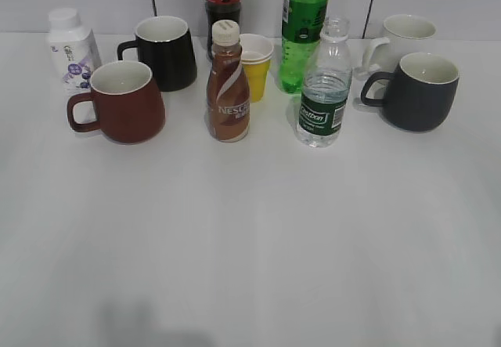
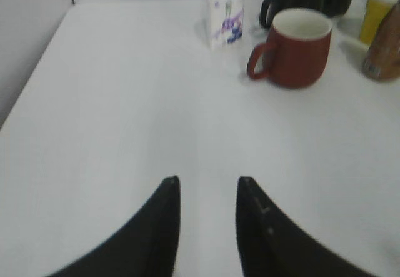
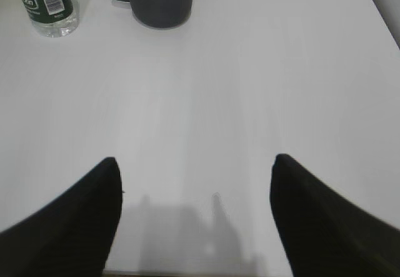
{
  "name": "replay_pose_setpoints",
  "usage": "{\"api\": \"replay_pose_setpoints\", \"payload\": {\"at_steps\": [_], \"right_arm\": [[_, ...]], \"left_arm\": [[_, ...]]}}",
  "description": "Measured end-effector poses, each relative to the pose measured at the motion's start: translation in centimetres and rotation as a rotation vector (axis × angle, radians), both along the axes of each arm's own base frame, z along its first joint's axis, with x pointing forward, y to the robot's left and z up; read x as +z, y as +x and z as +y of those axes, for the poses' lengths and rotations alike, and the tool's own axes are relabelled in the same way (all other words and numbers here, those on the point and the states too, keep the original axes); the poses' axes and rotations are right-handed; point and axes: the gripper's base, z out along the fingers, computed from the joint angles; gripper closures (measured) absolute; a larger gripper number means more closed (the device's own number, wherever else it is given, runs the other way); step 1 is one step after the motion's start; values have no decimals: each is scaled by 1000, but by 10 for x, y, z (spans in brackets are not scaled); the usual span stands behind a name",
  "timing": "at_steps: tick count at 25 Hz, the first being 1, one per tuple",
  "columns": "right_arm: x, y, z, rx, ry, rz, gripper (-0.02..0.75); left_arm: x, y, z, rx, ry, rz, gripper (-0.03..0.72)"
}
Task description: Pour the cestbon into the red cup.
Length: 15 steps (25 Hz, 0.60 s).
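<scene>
The cestbon (image 1: 322,88) is a small clear bottle with a dark green label and no cap, standing upright right of centre; its lower part shows in the right wrist view (image 3: 47,5). The red cup (image 1: 121,102) stands upright at the left with its handle to the left, and also shows in the left wrist view (image 2: 297,47). My left gripper (image 2: 208,180) is open and empty over bare table, well short of the red cup. My right gripper (image 3: 195,159) is wide open and empty near the table's front edge, far from the bottle. Neither gripper shows in the exterior view.
A brown Nescafe bottle (image 1: 227,84), yellow paper cup (image 1: 256,65), green soda bottle (image 1: 302,26), black mug (image 1: 163,52), white milk bottle (image 1: 70,45), dark grey mug (image 1: 419,90), white mug (image 1: 403,37) and a dark cola bottle (image 1: 221,2) crowd the back rows.
</scene>
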Motion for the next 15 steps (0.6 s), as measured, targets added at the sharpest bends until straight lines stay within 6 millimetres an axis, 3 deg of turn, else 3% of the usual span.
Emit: {"api": "replay_pose_setpoints", "payload": {"at_steps": [8,15], "right_arm": [[15,9,1,1,11,-103,254],[35,48,8,37,130,-188,290]], "left_arm": [[27,27,-3,-16,-27,-212,452],[38,85,-9,-33,-57,-256,452]]}}
